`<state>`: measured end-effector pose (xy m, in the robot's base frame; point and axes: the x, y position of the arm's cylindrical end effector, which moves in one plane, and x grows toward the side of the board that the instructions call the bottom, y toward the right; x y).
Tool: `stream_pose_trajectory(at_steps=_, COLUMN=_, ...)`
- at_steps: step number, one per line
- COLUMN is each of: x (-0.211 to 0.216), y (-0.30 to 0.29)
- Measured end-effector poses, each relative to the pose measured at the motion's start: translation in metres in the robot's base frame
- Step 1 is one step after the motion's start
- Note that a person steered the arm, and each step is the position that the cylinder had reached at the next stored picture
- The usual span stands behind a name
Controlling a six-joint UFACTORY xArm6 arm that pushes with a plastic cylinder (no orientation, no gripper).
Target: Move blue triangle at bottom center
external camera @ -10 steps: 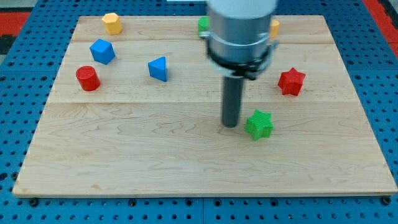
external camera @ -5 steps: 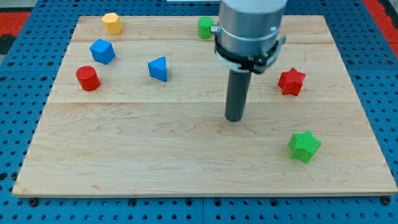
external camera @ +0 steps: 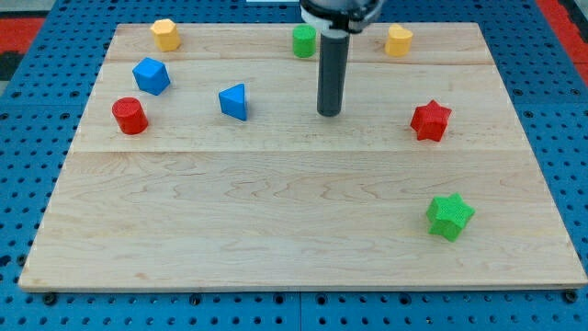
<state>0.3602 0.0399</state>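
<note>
The blue triangle (external camera: 234, 101) lies on the wooden board (external camera: 276, 221) in its upper left part. My tip (external camera: 329, 113) stands on the board to the right of the triangle, about a hundred pixels away, with bare wood between them. The rod rises straight up from the tip to the view's top edge, just right of a green cylinder (external camera: 304, 40).
A blue cube (external camera: 151, 75), a red cylinder (external camera: 130, 116) and a yellow block (external camera: 165, 34) lie at the left. A yellow block (external camera: 398, 40) lies at top right, a red star (external camera: 430, 120) at right, a green star (external camera: 449, 217) at lower right.
My tip has moved up the view and slightly left, away from the board's middle. The green star slid from beside the tip to the lower right, then stayed. The blue triangle has not moved.
</note>
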Motion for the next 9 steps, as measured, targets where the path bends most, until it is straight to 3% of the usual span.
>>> stream_pose_trajectory(at_steps=2, x=-0.077, y=-0.075)
stream_pose_trajectory(at_steps=3, x=-0.074, y=-0.129)
stream_pose_trajectory(at_steps=6, x=0.093, y=-0.109)
stream_pose_trajectory(at_steps=7, x=0.125, y=-0.085)
stream_pose_trajectory(at_steps=9, x=0.113, y=-0.059)
